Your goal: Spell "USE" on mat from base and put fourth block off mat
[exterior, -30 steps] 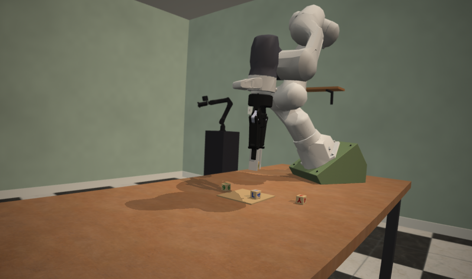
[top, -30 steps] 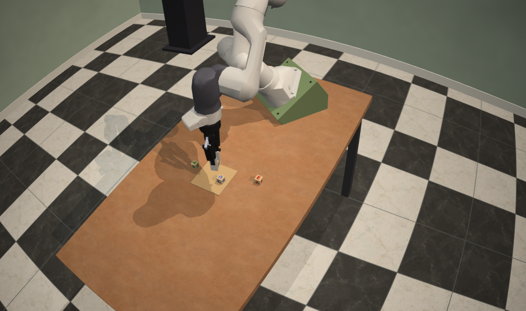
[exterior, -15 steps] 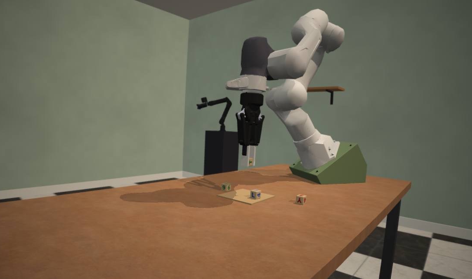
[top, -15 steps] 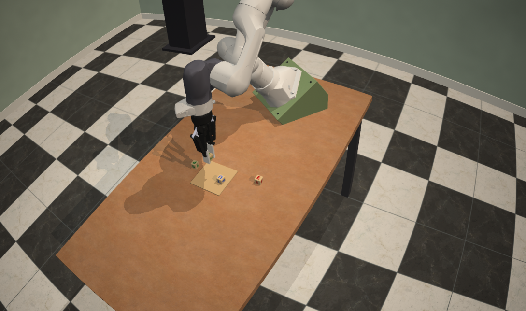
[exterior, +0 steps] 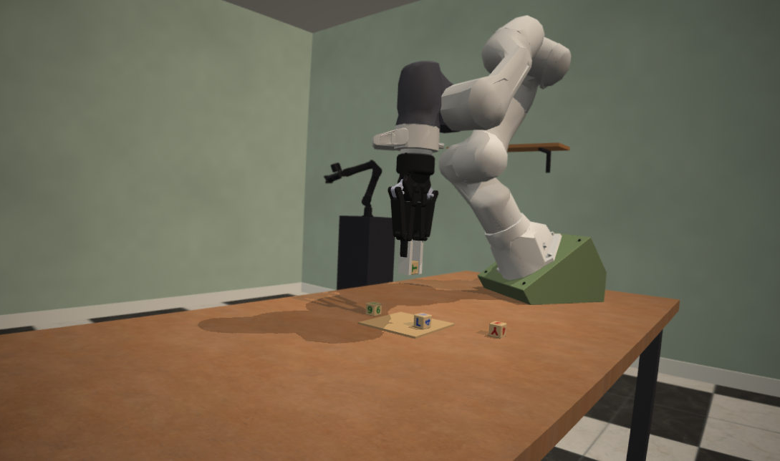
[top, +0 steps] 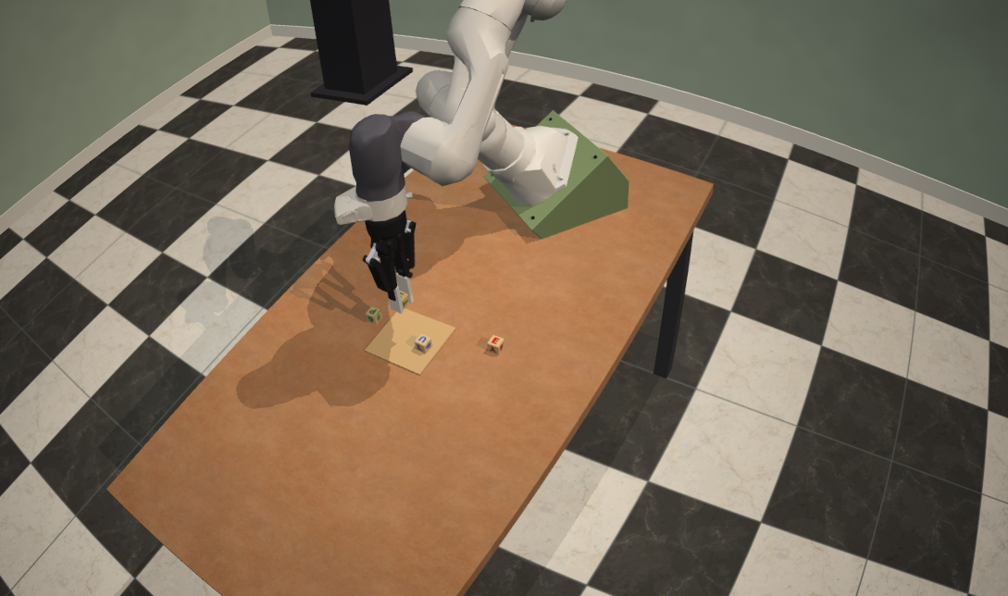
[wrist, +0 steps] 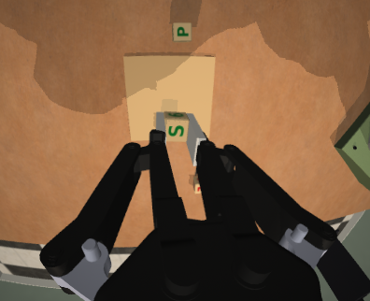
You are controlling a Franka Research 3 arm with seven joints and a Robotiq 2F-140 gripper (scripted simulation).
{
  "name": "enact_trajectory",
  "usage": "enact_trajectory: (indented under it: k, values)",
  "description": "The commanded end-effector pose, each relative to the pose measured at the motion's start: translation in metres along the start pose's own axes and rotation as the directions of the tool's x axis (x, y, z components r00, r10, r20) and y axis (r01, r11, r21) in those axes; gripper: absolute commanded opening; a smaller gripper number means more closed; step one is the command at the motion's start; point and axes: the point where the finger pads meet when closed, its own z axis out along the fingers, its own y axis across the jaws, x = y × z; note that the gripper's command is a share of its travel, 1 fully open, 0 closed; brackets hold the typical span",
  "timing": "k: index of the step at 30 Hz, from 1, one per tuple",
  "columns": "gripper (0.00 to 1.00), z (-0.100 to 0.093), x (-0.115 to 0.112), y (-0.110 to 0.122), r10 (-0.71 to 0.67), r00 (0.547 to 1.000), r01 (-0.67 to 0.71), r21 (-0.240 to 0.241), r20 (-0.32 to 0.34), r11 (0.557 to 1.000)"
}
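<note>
My gripper (top: 401, 297) (exterior: 411, 264) (wrist: 174, 123) is shut on the S block (top: 403, 300) (exterior: 415, 267) (wrist: 176, 130). It holds it in the air, with the green S facing up. The U block (top: 423, 342) (exterior: 422, 321) sits on the tan mat (top: 411, 363) (exterior: 392, 323) (wrist: 200, 79), blue U up; the held block and fingers hide it in the wrist view. The E block (top: 495, 344) (exterior: 497, 329) (wrist: 197, 184) lies on the table off the mat, red E up, partly hidden by a finger in the wrist view.
The P block (top: 373, 315) (exterior: 373, 309) (wrist: 182, 32) lies on the table just off the mat, on the side opposite the E block. The green base mount (top: 589, 192) (exterior: 570, 275) (wrist: 359, 140) stands at the robot's end of the table.
</note>
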Motion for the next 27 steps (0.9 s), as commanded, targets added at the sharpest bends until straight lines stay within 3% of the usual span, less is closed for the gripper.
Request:
enact_trajectory:
  k: [1, 11, 13, 21, 27]
  values:
    - [0.13, 0.005, 0.0, 0.002, 0.014, 1.0, -0.014, -0.004, 0.001, 1.0]
    - [0.13, 0.043, 0.0, 0.002, 0.014, 1.0, -0.014, -0.004, 0.001, 1.0]
    - [0.13, 0.043, 0.0, 0.002, 0.014, 1.0, -0.014, -0.004, 0.001, 1.0]
    - [0.13, 0.079, 0.0, 0.001, 0.014, 1.0, -0.014, -0.004, 0.001, 1.0]
    - [0.13, 0.093, 0.0, 0.001, 0.014, 1.0, -0.014, -0.004, 0.001, 1.0]
